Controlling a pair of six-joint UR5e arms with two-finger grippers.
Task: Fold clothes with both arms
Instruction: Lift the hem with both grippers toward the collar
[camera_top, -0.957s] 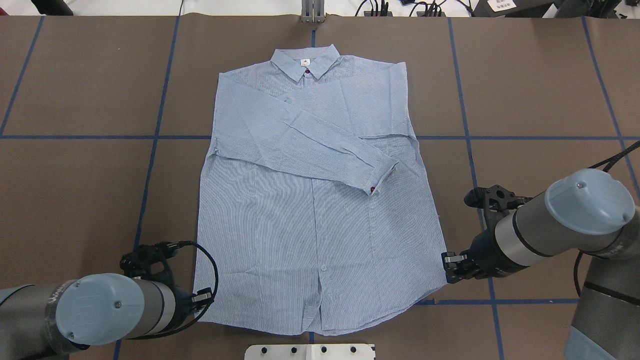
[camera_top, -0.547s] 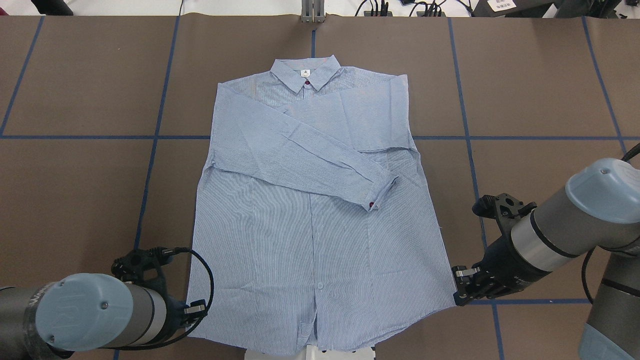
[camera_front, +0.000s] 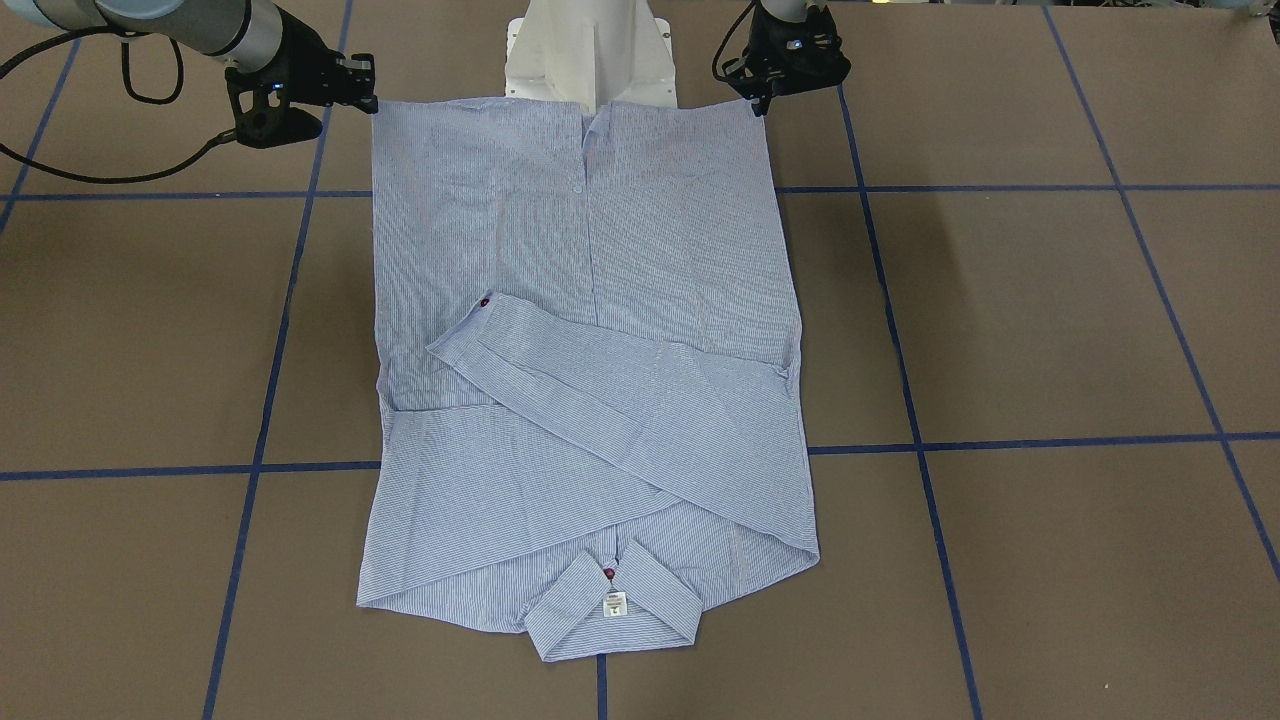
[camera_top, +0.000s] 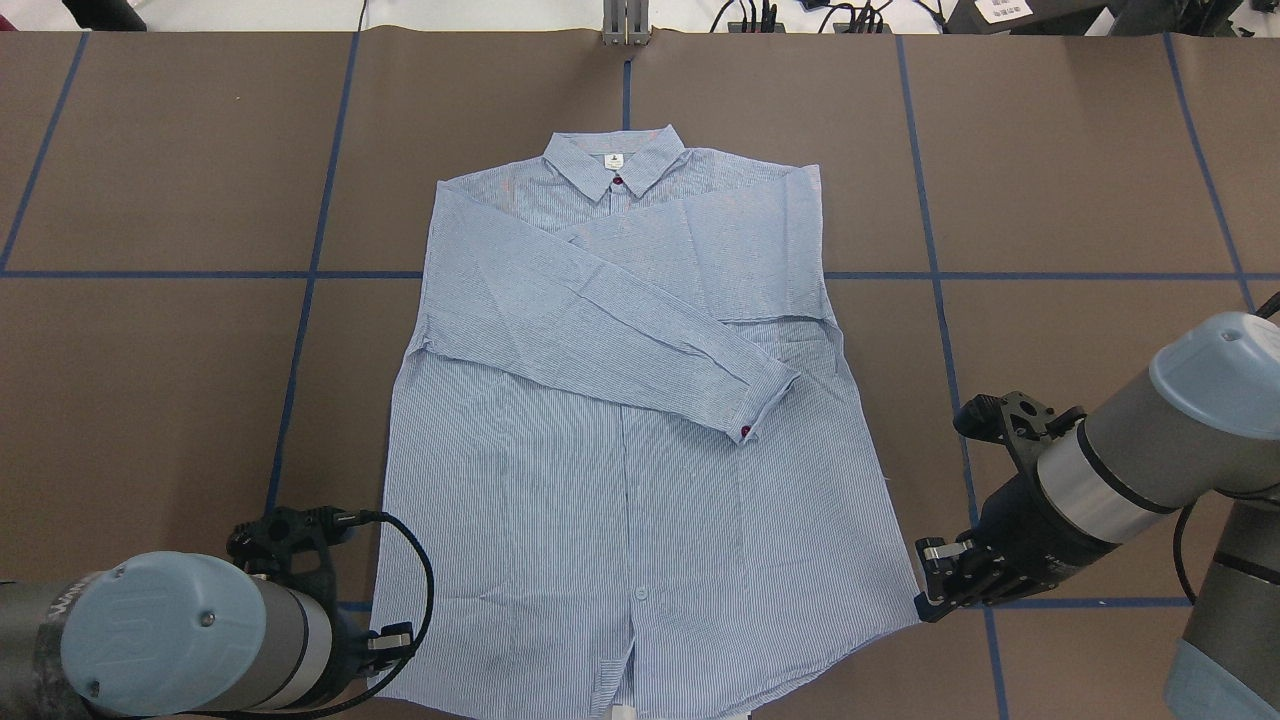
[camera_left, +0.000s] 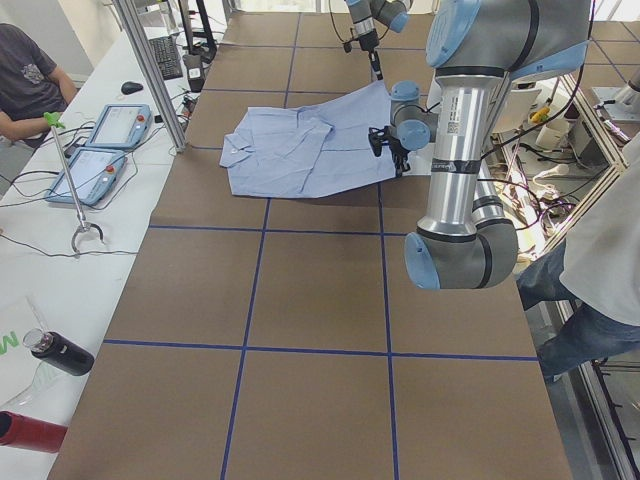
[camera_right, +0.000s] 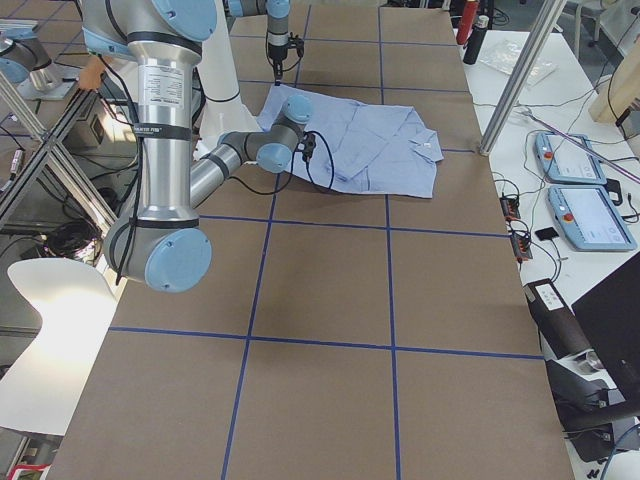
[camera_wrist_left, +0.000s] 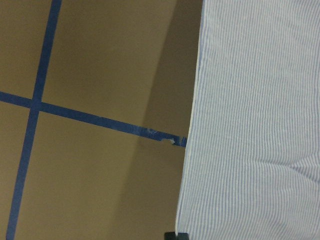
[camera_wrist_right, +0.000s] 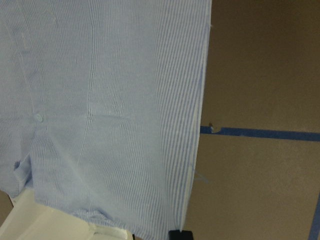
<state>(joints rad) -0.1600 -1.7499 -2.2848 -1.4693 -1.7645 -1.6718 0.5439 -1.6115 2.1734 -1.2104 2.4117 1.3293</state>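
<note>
The shirt (camera_top: 640, 420) lies front up in the middle of the surface (camera_top: 150, 380), collar away from the robot, both sleeves folded across the chest. The left hand (camera_top: 393, 638) is clenched on its near left hem corner, and the right hand (camera_top: 928, 588) on its near right one.

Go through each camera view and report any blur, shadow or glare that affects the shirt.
Left wrist view: slightly soft, with a dark shadow band on the table along the shirt edge. Right wrist view: dim and soft, stripes smeared. Overhead view: evenly lit, stripes crisp, no glare. Front-facing view: sharp, evenly lit. Side views: shirt small and distant, stripes unresolved.
</note>
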